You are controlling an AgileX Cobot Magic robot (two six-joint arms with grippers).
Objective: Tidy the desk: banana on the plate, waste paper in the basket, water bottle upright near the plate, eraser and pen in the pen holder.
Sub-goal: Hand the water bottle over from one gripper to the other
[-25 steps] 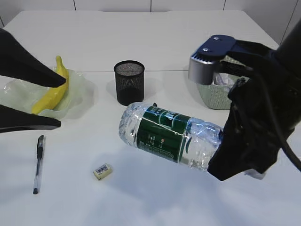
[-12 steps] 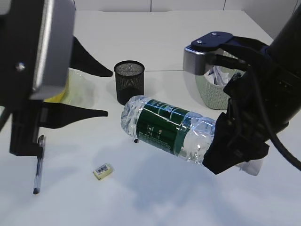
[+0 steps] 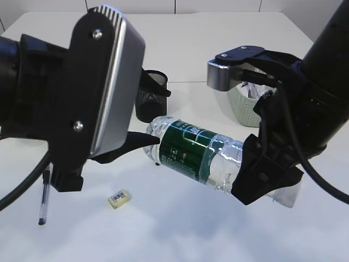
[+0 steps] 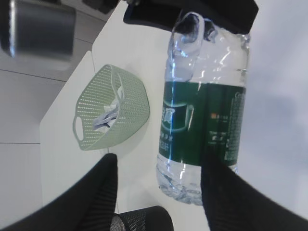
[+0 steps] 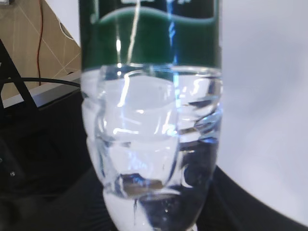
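Observation:
My right gripper [image 3: 260, 176] is shut on the neck end of the water bottle [image 3: 192, 155], a clear bottle with a green label, and holds it tilted above the table. In the right wrist view the bottle [image 5: 150, 110] fills the space between the jaws of that gripper [image 5: 151, 214]. My left gripper [image 3: 163, 115] is open, its fingers either side of the bottle's base. The left wrist view shows that gripper [image 4: 159, 166] and the bottle [image 4: 207, 106]. A pen [image 3: 44, 195] and an eraser [image 3: 119, 197] lie at the front left. The banana and plate are hidden behind my left arm.
The black mesh pen holder [image 3: 151, 97] stands behind the bottle, partly hidden by my left arm; its rim [image 4: 139, 220] shows in the left wrist view. A pale green basket [image 3: 244, 108] with waste paper [image 4: 107, 119] in it stands at the back right.
My left arm has swung in from the left, and its open fingers have come up to the bottle's base. My right gripper has shifted the bottle slightly to the left.

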